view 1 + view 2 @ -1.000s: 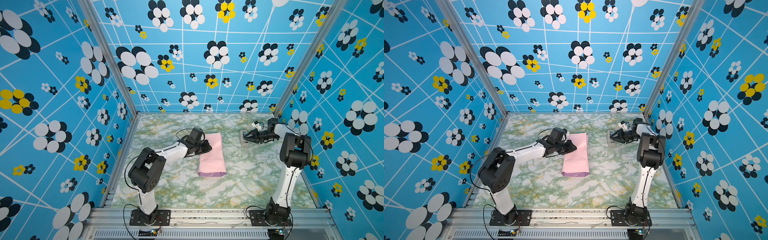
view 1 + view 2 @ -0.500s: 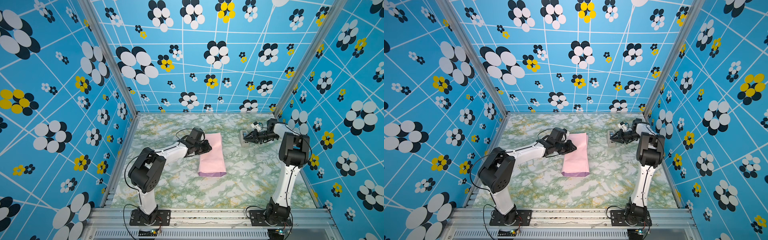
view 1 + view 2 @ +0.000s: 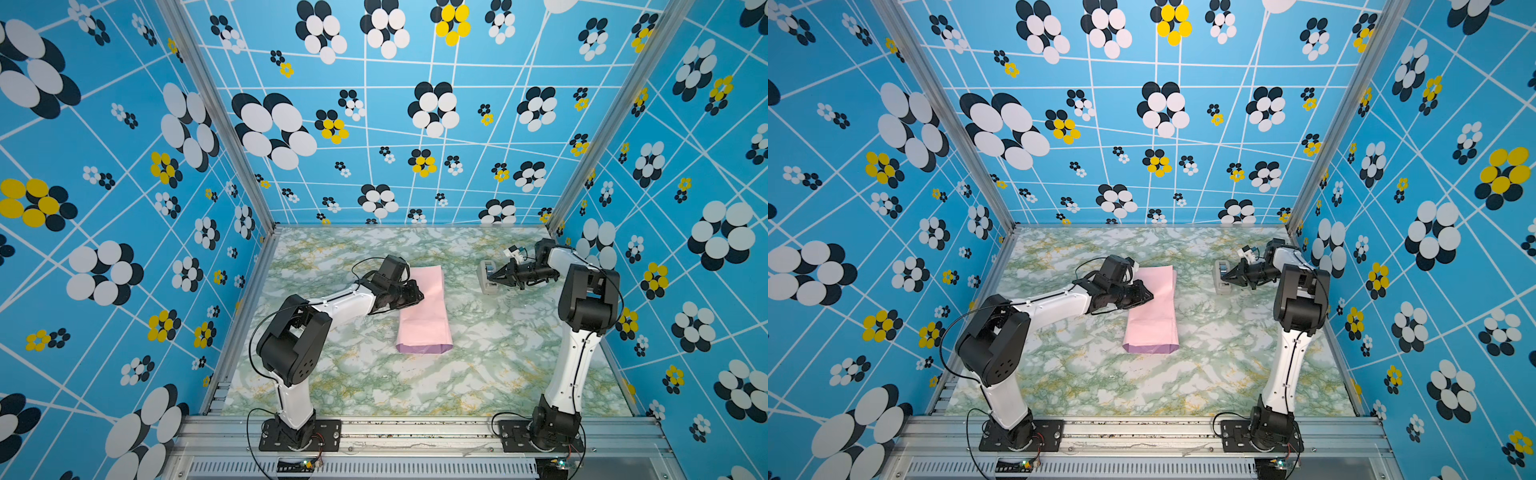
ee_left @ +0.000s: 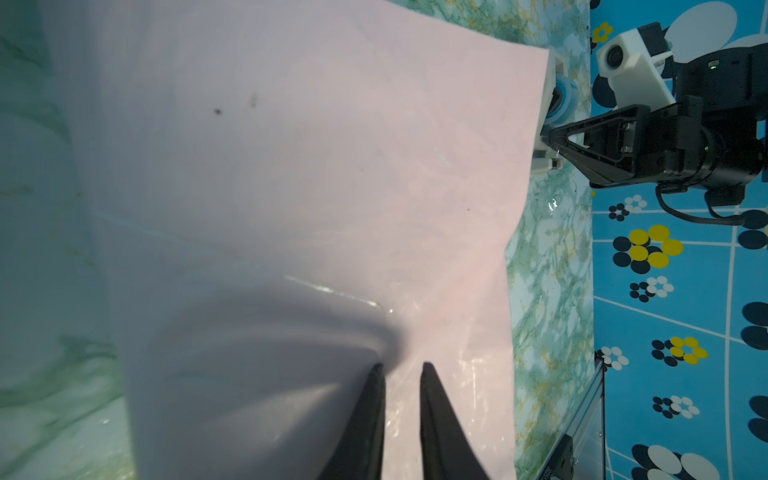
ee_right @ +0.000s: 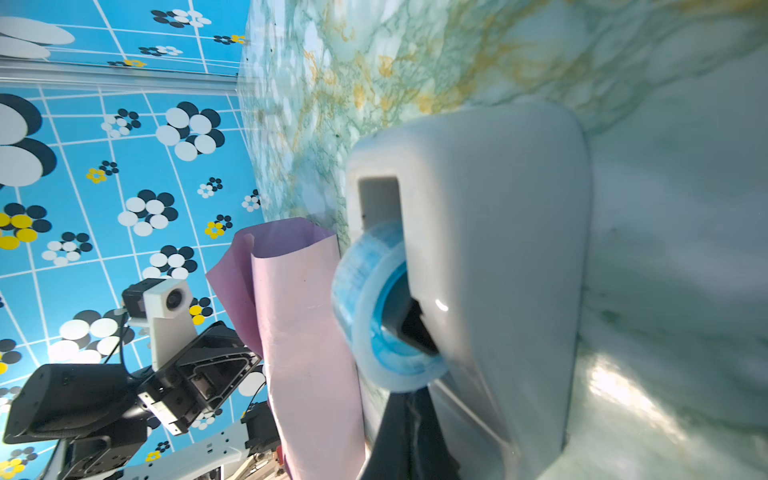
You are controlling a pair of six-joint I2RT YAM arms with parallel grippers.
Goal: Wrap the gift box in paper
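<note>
Bright, even light in both top views, the walls [image 3: 104, 249] bowing toward the edges. Left wrist: soft shadow pools on the paper [image 4: 291, 216], glints beside it. Right wrist: tape dispenser [image 5: 498, 249] blurred up close, glare on the table [image 5: 623, 395].

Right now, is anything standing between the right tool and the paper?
Yes. The tape dispenser stands on the table directly between the right tool, which is shut at the tape roll, and the paper. Past the dispenser, only table surface shows before the paper. The left tool presses on the paper.
</note>
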